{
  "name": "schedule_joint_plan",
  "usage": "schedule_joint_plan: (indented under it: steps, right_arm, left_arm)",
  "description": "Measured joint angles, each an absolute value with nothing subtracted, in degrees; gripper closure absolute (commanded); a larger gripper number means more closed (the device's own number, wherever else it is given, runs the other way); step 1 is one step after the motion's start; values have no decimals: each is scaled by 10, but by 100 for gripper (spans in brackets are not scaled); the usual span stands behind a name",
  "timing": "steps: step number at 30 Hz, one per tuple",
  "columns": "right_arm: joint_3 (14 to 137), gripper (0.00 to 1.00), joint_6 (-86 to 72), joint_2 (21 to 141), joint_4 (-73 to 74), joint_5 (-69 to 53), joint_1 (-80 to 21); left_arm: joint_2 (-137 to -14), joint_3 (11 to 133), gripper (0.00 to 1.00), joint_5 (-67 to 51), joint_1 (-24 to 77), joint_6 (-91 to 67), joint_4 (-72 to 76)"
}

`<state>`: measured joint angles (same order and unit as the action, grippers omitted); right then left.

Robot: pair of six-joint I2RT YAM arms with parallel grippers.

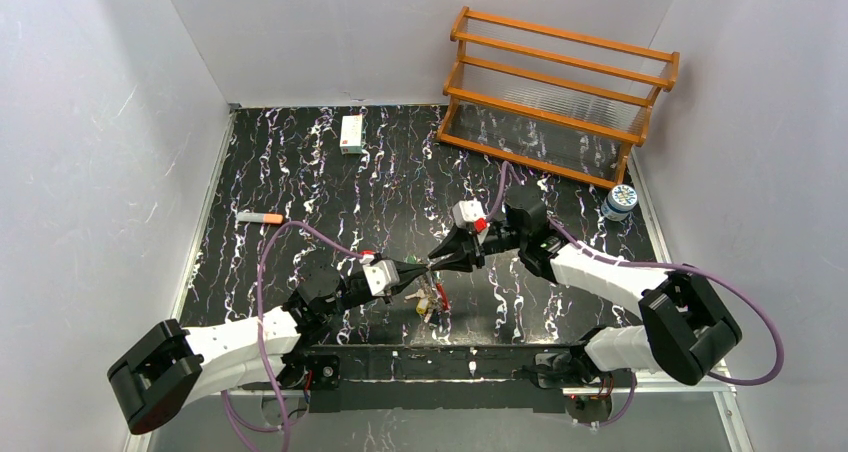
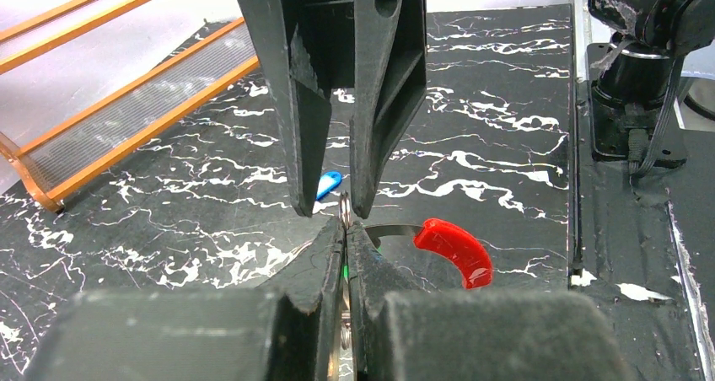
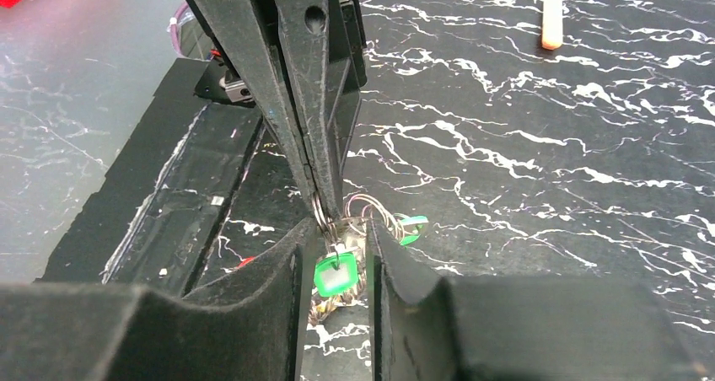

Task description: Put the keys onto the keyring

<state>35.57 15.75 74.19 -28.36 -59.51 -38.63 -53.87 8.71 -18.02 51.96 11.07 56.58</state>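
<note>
— Where the two arms meet, toward the near edge of the table (image 1: 300, 172), what has the left gripper (image 1: 422, 268) got?
— Its fingers are pinched tight on the keyring (image 2: 344, 204). The red segment (image 2: 451, 250) curves off to the right.
— And the right gripper (image 2: 333, 208)?
— Parted narrowly, tips flanking that wire. A green-tagged key (image 3: 335, 273) hangs in the gap; I can't tell if it's touched. The blue tag (image 2: 327, 183) shows just beyond.

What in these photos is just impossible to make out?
- Top view: the keyring is too small; its keys and tags can't be counted.
- Left wrist view: the blue tag is partly hidden behind the right hand.
</note>
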Motion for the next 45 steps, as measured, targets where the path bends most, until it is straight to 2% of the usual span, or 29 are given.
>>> schedule_joint_plan:
  steps: [2, 5, 6, 10, 12, 13, 18, 27, 32, 45]
  right_arm:
    - [356, 72, 156, 748, -285, -597, -387]
    - [356, 96, 153, 751, -286, -602, -387]
    - [356, 99, 154, 751, -286, -604, -387]
    - [356, 99, 155, 754, -285, -608, -387]
    - [358, 99, 161, 754, -279, -608, -387]
    - [360, 99, 164, 754, -275, -608, -387]
    - [369, 99, 194, 752, -212, -587, -388]
    - [426, 99, 254, 751, -32, -478, -407]
    - [468, 99, 278, 762, 48, -411, -444]
    - [498, 99, 294, 792, 106, -342, -478]
  left_arm:
    - [-537, 87, 100, -180, 520, 111, 566]
    - [-537, 87, 100, -180, 520, 111, 566]
    - [-537, 87, 100, -179, 520, 111, 566]
    - [-536, 87, 100, -178, 520, 108, 565]
    - [-536, 87, 81, -176, 520, 108, 565]
    - [-536, 87, 76, -173, 520, 110, 566]
    - [-523, 84, 63, -138, 520, 121, 568]
    - [-495, 84, 61, -88, 520, 165, 491]
    - [-500, 114, 67, -98, 520, 192, 425]
    - [-559, 164, 68, -184, 520, 219, 362]
